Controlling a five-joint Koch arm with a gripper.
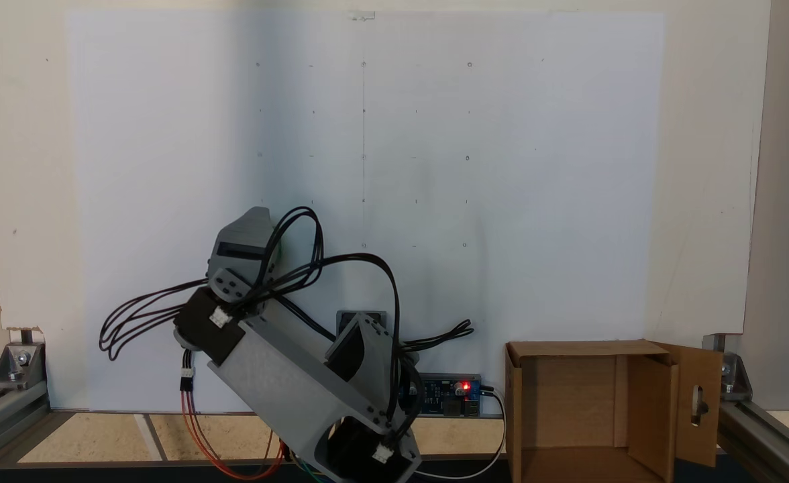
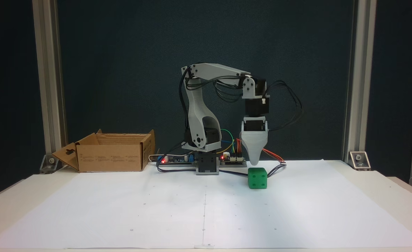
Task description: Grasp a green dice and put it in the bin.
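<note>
end effector [image 2: 254, 163] above green dice [image 2: 257, 178] (apart) | jaws overlap, grip state unclear | bin [image 2: 110, 157] interior empty

- The arm [image 2: 197, 115] is built from pale grey printed plastic shells with rounded, hollowed links.
- Black servo blocks [image 2: 256, 105] sit at the joints, one with a small white connector.
- Thin black cables [image 2: 290, 105] loop loosely between the links; in a fixed view they fan out in long arcs [image 1: 139, 315].
- Red, orange, green and yellow wires [image 2: 228, 140] run near the base.
- The fingers [image 2: 254, 161] taper from a broad grey wedge to a narrow tip.
- A dark grey block [image 2: 207, 164] forms the base mount.
</note>
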